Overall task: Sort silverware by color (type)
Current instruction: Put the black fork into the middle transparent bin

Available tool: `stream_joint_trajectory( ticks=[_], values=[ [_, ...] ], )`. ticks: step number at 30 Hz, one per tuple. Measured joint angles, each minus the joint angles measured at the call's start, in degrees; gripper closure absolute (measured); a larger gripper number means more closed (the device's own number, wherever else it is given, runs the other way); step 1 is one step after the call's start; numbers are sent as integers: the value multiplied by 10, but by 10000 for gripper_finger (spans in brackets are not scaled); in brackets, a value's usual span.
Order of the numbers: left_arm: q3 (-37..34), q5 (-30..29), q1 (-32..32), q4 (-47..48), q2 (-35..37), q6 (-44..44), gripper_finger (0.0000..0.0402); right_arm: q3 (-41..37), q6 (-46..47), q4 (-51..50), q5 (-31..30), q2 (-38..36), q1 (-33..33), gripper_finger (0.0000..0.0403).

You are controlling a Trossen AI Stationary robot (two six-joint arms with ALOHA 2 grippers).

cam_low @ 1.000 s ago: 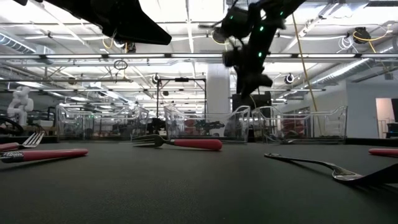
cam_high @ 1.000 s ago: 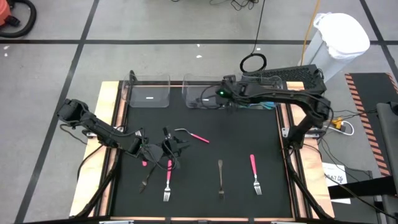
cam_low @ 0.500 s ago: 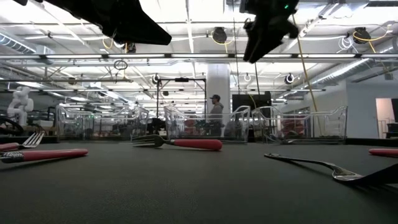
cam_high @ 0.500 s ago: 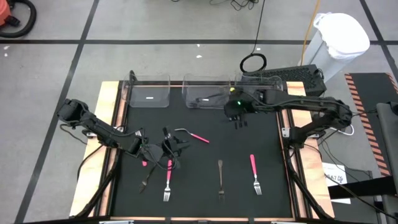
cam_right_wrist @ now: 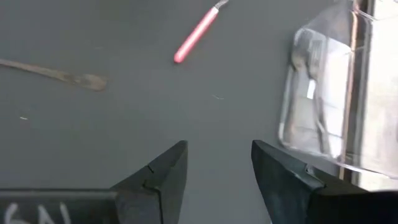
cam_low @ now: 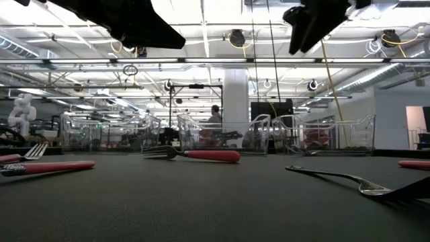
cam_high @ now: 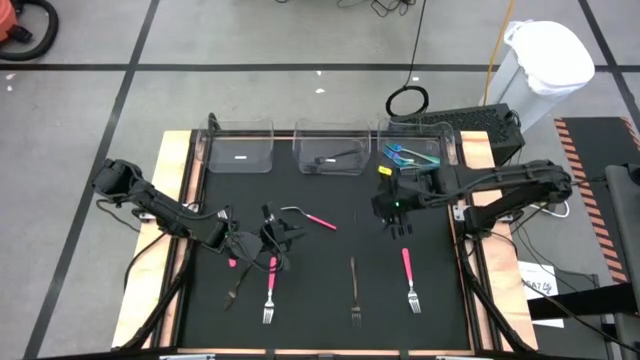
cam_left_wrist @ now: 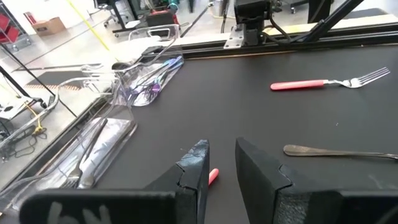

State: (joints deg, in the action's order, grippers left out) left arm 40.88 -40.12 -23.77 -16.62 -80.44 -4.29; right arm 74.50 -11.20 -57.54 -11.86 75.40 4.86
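From the high view I have the right gripper (cam_high: 398,208) above the mat, between the bins and the pink fork (cam_high: 409,277) lying nearer the front edge. Its fingers stand apart with nothing between them. Three clear bins sit along the back: the left bin (cam_high: 240,147), the middle bin (cam_high: 330,150) with a dark piece in it, and the right bin (cam_high: 415,150) with teal pieces. A dark fork (cam_high: 354,288) lies just left of that pink one.

The left gripper (cam_high: 272,238) sits over a cluster of pieces at the left. From above I cannot tell whether it grips anything.

In the low view a pink-handled fork (cam_low: 191,155) lies flat mid-mat, and the arms are only dark shapes overhead.

The left wrist view shows that gripper's fingers (cam_left_wrist: 198,168) nearly together, with a pink tip just beyond them, seemingly lying loose.

The right wrist view shows open fingers (cam_right_wrist: 168,171) over bare mat.

My worry: these handles are thin and flat, so a descent slightly off line could pinch the mat or skate the fork sideways. On the left, crowded pieces could drag one another along.
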Motion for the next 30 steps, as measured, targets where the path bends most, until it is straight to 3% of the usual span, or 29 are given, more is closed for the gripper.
stream_joint_trajectory(
  ticks=[10, 15, 20, 30],
  values=[
    [0, 16, -5, -9, 0, -15, 320, -13, 81, 17, -1, -11, 133, 229],
    [10, 20, -13, -13, 0, -15, 320, -65, 123, 84, -7, -25, 208, 229],
    [25, 21, -22, -14, 0, -39, 320, -123, 167, 162, -59, -28, 278, 229],
    [89, 24, -49, -12, -31, -29, 320, -224, 201, 309, -76, -25, 358, 229]
  ],
)
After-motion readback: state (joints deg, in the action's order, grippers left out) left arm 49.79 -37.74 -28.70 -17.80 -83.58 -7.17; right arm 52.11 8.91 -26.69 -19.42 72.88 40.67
